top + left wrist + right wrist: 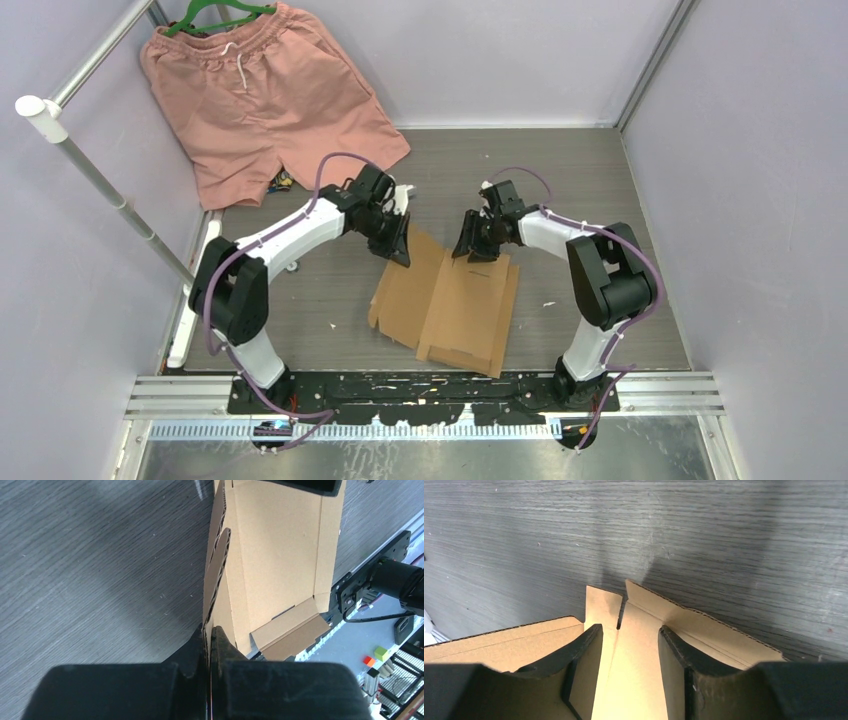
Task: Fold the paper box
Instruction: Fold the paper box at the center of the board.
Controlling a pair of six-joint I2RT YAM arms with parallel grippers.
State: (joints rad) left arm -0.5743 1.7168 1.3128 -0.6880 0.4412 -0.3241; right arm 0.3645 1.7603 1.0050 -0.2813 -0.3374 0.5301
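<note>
The paper box [450, 305] is a flat brown corrugated sheet with notched flaps, lying on the dark table between the two arms. My left gripper [400, 247] is shut on the sheet's far left edge; in the left wrist view the jaws [207, 632] pinch a raised flap edge-on, and the rest of the box [280, 555] stretches away to the right. My right gripper [476, 245] hovers at the middle of the sheet's far edge. In the right wrist view it [630, 630] stands open, fingers [674, 650] apart over a notched flap [639, 645], gripping nothing.
Salmon-pink shorts [265, 90] on a green hanger lie at the back left, partly on the table. A slanted metal pole [100, 180] runs along the left side. Purple walls close in the back and both sides. The arms' base rail [420, 390] spans the near edge.
</note>
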